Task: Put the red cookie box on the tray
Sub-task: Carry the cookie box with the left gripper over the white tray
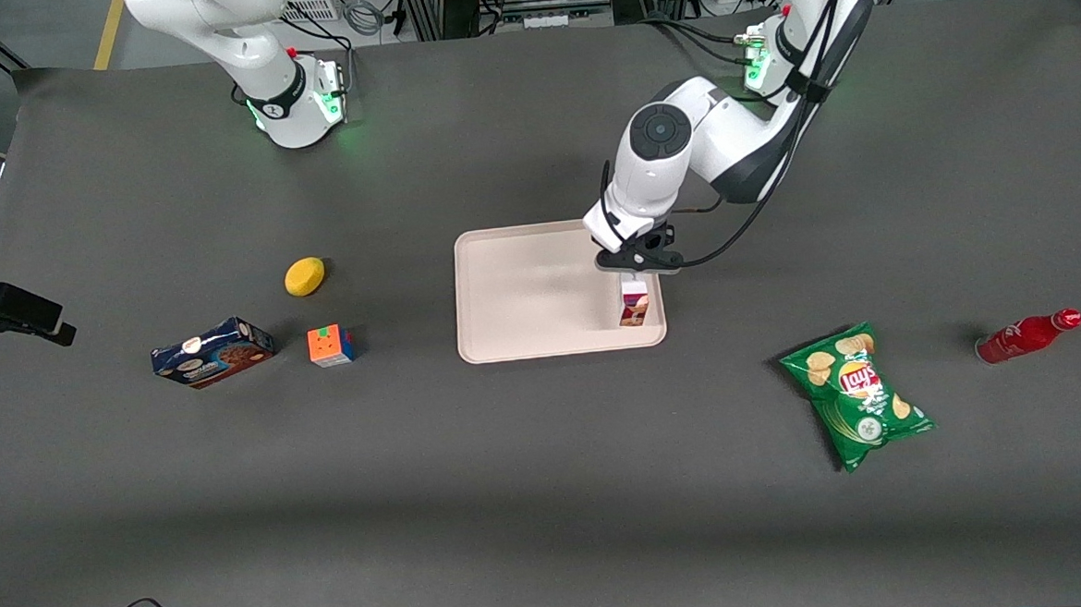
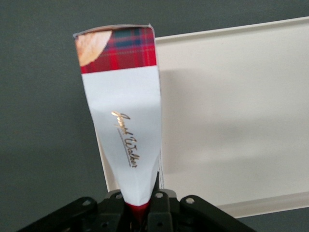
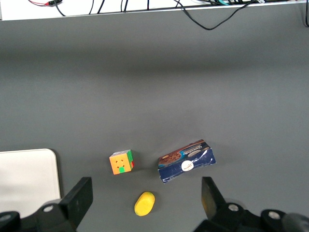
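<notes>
red cookie box | upright, long axis vertical | gripper clamps top | over tray

Two cookie boxes: red cookie box, blue cookie box; one tray

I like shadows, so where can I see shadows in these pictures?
Front view: dark patches beside the chip bag and red bottle. Left wrist view: the red cookie box, clamped in the gripper, casts a soft grey shadow across the tray.
</notes>
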Tool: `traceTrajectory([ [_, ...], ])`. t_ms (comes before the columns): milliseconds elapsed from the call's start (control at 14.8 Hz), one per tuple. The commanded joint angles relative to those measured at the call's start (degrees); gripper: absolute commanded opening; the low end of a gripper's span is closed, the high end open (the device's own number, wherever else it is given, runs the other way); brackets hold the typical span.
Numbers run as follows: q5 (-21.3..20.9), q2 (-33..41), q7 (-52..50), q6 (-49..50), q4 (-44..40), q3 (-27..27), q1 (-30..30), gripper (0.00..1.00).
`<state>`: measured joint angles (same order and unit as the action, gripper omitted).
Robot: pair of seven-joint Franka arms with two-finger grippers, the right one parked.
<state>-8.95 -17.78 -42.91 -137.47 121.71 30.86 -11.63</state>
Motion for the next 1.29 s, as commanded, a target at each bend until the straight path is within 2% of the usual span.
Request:
traceTrajectory([
  [0,-1.86,-1.81,-2.44,-1.75,-0.33,-1.14,-0.49,0.00],
  [678,-3.09,-5.68,-2.44,-5.88,-0.68,-4.75,-1.99,0.00],
  [746,-3.09,-5.69,-2.53,-5.88,-0.60,-4.75,-1.99,0.22],
  [881,-3.09,-5.69,-2.53,-5.88,-0.60,-4.84,-1.99,0.93],
  [949,-3.09,-5.51,-2.53,-5.80,-0.60,-4.75,-1.99,1.00],
  [1220,-2.47,-3.41,-2.44,-4.22,-2.08,-4.66,-1.55,1.00],
])
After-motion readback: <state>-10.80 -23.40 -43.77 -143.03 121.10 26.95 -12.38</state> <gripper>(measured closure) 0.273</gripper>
